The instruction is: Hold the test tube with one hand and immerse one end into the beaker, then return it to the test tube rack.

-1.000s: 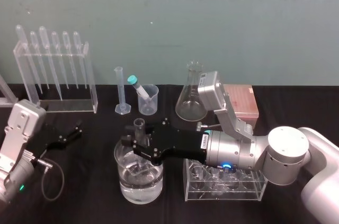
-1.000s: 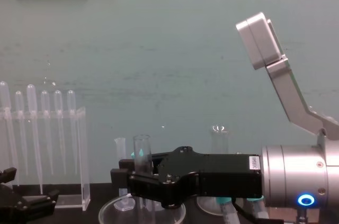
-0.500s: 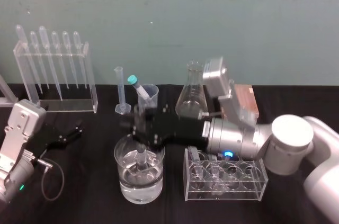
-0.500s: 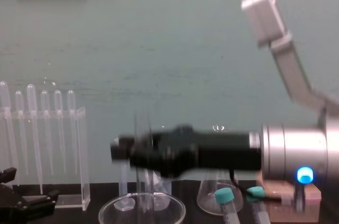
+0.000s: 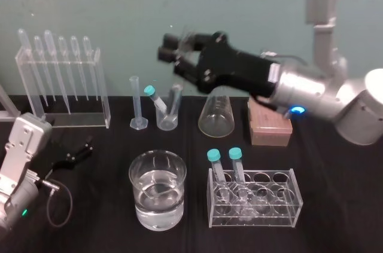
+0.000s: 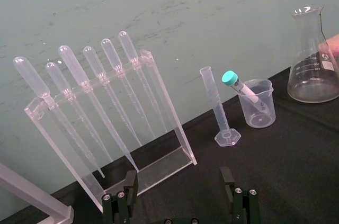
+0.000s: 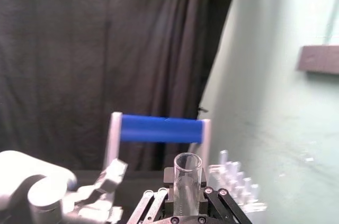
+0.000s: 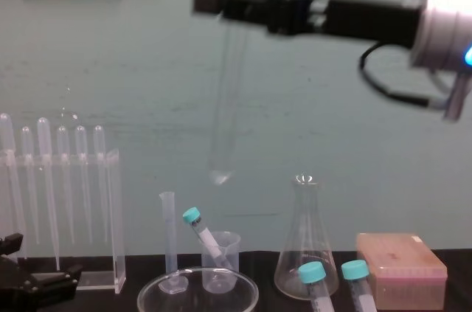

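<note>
The right gripper (image 5: 178, 55) has risen from the wide glass of water (image 5: 157, 190) up front beside the test tube rack (image 5: 254, 199). Down at the left, the left gripper (image 6: 177, 205) lies on the black cloth, fingers spread wide and holding nothing. The right one's fingers are clamped on the test tube (image 8: 227, 98), clear uncapped glass hanging slightly tilted, rounded end down, high above the small beaker (image 8: 230, 268) at the back.

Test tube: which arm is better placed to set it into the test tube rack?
Right. The right pincer grips the test tube, raised above the table behind the test tube rack. The left pincer sits open and low at the table's left side, far from both.
</note>
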